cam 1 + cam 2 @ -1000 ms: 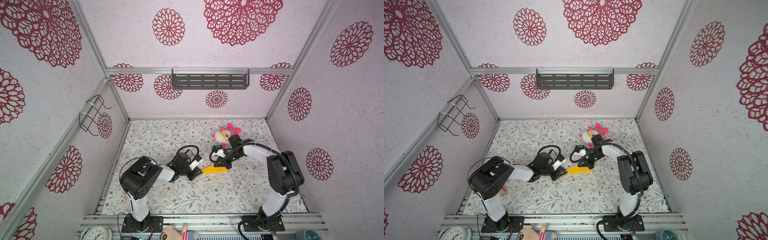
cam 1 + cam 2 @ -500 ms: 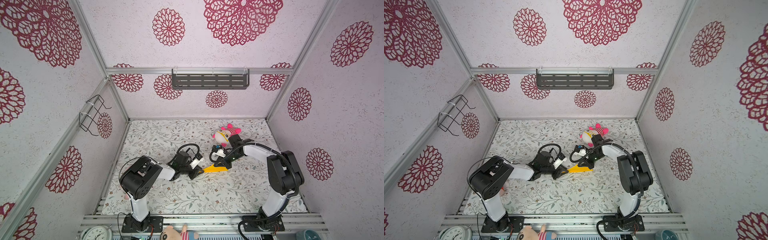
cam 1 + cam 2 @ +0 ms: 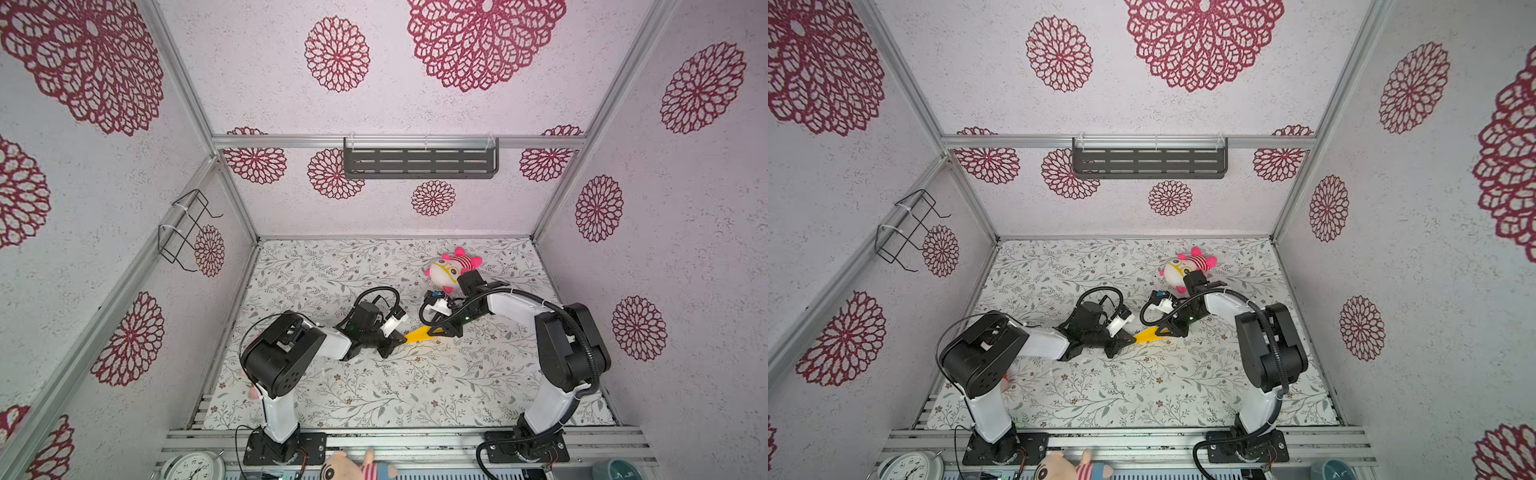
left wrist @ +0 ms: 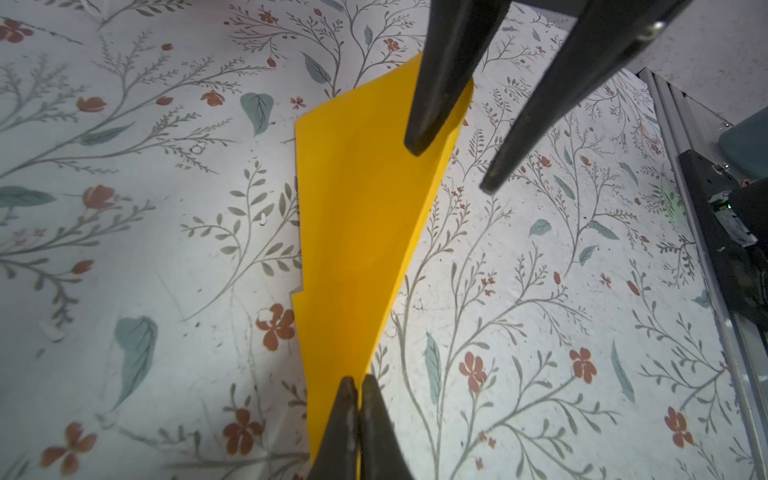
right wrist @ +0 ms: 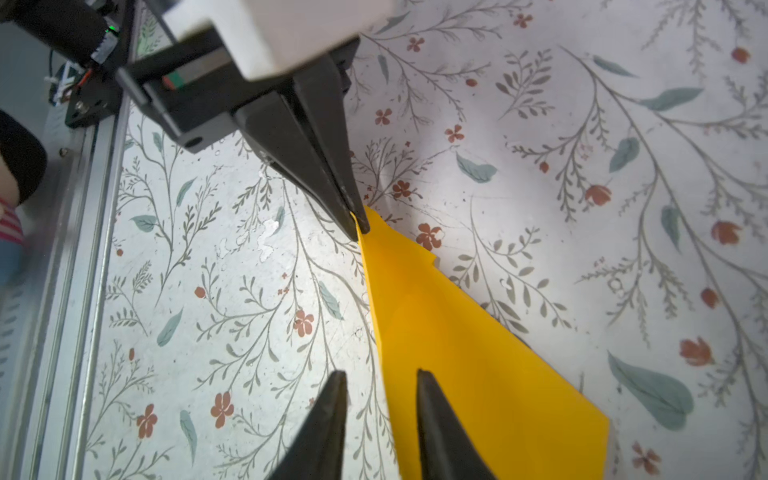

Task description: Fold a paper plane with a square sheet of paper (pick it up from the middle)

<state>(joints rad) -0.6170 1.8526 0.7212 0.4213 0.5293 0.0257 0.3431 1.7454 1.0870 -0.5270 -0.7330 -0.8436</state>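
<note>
Firmly pinched together, the left gripper (image 4: 358,384) has its two black fingers closed on the narrow pointed end of the paper plane (image 4: 361,228). From the right wrist the same pinch shows with the tips of that gripper (image 5: 360,226) meeting right at the yellow-orange point. The right gripper (image 5: 379,374) is at the wider end with its fingers standing apart. One finger is over the paper plane (image 5: 478,374) and its partner over bare mat, so the long edge of the paper runs between them and neither visibly presses on it. The left wrist view shows the same spread, with the right gripper (image 4: 451,171) partly above the paper's broad end. Whether the paper lies flat or is lifted slightly I cannot tell. In both top views the paper plane (image 3: 419,333) (image 3: 1150,334) sits near the middle of the floral mat (image 3: 374,395), bridging the left gripper (image 3: 402,340) and the right gripper (image 3: 438,331), with its point towards the left arm. Behind the right arm, toward the back wall, lies a pink-and-white plush toy (image 3: 446,270). A dark slotted shelf (image 3: 419,162) hangs on the back wall and a wire basket (image 3: 187,228) on the left wall.
</note>
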